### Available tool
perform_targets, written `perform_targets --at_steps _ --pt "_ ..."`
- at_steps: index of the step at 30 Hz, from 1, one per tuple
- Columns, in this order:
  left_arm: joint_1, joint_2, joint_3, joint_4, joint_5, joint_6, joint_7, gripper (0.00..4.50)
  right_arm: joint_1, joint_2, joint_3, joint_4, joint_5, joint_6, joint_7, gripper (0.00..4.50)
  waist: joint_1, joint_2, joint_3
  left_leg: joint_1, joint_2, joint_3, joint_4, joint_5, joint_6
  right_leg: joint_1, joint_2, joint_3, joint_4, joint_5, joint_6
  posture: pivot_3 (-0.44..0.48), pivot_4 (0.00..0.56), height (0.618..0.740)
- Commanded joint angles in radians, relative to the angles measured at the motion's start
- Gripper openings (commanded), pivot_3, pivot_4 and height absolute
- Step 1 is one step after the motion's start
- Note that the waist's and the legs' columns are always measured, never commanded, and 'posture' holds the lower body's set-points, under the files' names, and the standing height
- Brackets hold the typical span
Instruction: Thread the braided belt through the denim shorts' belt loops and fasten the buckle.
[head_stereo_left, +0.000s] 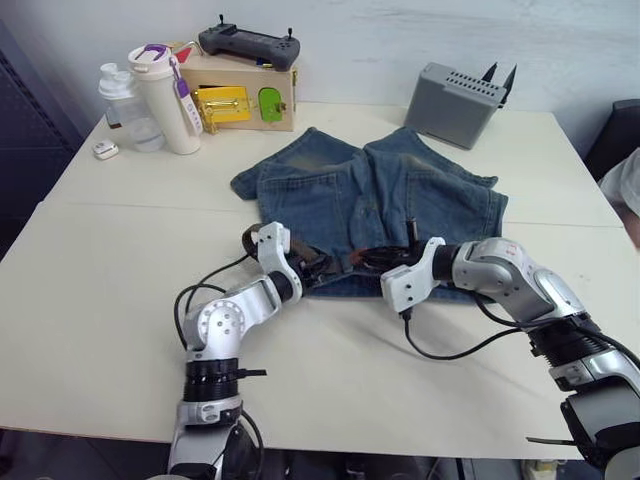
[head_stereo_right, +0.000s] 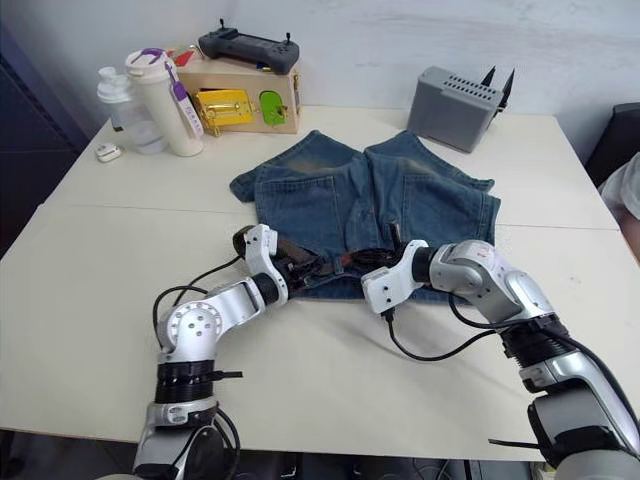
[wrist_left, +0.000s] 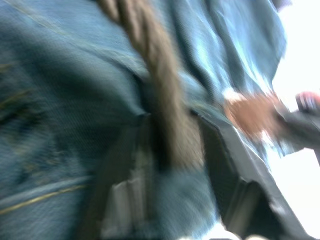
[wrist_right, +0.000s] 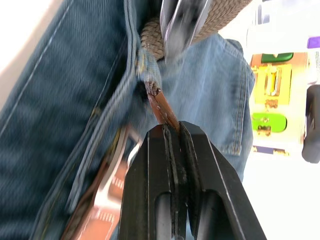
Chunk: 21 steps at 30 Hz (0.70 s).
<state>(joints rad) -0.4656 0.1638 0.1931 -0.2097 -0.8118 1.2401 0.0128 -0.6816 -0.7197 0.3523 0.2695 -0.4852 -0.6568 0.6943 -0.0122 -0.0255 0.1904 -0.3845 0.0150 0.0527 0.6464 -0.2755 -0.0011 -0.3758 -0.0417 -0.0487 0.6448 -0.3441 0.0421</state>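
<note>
Two grippers meet at the near waistband of the denim shorts (head_stereo_left: 375, 195), which lie flat on the table (head_stereo_left: 100, 260). For a clean pass, the belt tip should probably stay flat and aligned with the next loop, the other arm steadying the fabric. Right gripper (wrist_right: 172, 131): fingers pressed together, pinching the tan tip of the braided belt (wrist_right: 161, 106). Left gripper (wrist_left: 172, 150): fingers apart, straddling the belt over the denim.
</note>
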Motion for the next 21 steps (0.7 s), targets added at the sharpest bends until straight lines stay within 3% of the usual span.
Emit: perform_targets --at_steps 1,3,4,9,12,19,21 --pt "0.017 0.086 0.031 -0.091 -0.038 0.065 -0.059 3.49 -0.012 -0.011 -0.016 -0.001 0.019 -0.015 -0.006 0.00 -0.003 0.001 0.001 0.000 0.000 0.000 0.000 0.000 -0.001 0.000 0.000 0.000 0.001 0.000 -0.001 0.000 0.150 0.736" --pt "0.042 0.199 0.060 -0.142 -0.073 0.080 -0.146 4.32 -0.011 -0.012 -0.024 -0.006 0.034 -0.007 0.000 0.00 -0.006 0.001 0.001 0.000 0.000 0.000 0.000 0.000 -0.001 0.000 0.000 0.000 0.001 0.000 -0.001 0.000 0.150 0.736" --pt "0.056 0.236 0.074 -0.155 -0.089 0.078 -0.185 4.48 -0.009 -0.010 -0.027 -0.014 0.042 0.000 0.005 0.00 -0.010 0.001 0.001 0.000 0.000 0.000 0.000 0.000 -0.001 0.000 0.000 0.000 0.001 -0.001 -0.001 0.000 0.150 0.736" --pt "0.114 0.283 0.038 -0.192 -0.096 0.006 -0.304 4.48 -0.006 0.002 -0.029 -0.052 0.072 0.030 0.023 0.00 -0.011 0.001 0.001 0.000 0.000 -0.001 0.000 0.000 -0.001 0.000 0.000 0.000 0.001 -0.001 -0.002 0.000 0.150 0.736" --pt "0.128 0.289 -0.031 -0.179 -0.025 -0.063 -0.328 3.73 -0.006 0.002 -0.034 -0.060 0.079 0.045 0.025 0.00 -0.007 0.001 0.001 0.000 0.000 -0.001 0.000 0.000 0.000 0.000 -0.001 0.000 0.001 -0.001 -0.002 0.000 0.150 0.736" --pt "0.092 0.213 -0.066 -0.049 0.086 -0.164 -0.272 0.78 0.015 -0.011 -0.043 -0.094 0.091 0.075 0.031 0.00 -0.007 0.001 0.001 0.000 0.000 -0.001 0.000 0.000 0.001 -0.001 -0.001 0.000 0.001 -0.001 -0.002 0.000 0.150 0.736" --pt "0.098 0.210 -0.095 -0.044 0.111 -0.161 -0.272 0.22 0.019 -0.014 -0.047 -0.103 0.091 0.083 0.030 0.00 -0.011 0.001 0.001 -0.001 0.000 -0.001 -0.001 0.000 0.001 -0.001 -0.001 -0.001 0.001 -0.001 -0.002 0.000 0.150 0.736"
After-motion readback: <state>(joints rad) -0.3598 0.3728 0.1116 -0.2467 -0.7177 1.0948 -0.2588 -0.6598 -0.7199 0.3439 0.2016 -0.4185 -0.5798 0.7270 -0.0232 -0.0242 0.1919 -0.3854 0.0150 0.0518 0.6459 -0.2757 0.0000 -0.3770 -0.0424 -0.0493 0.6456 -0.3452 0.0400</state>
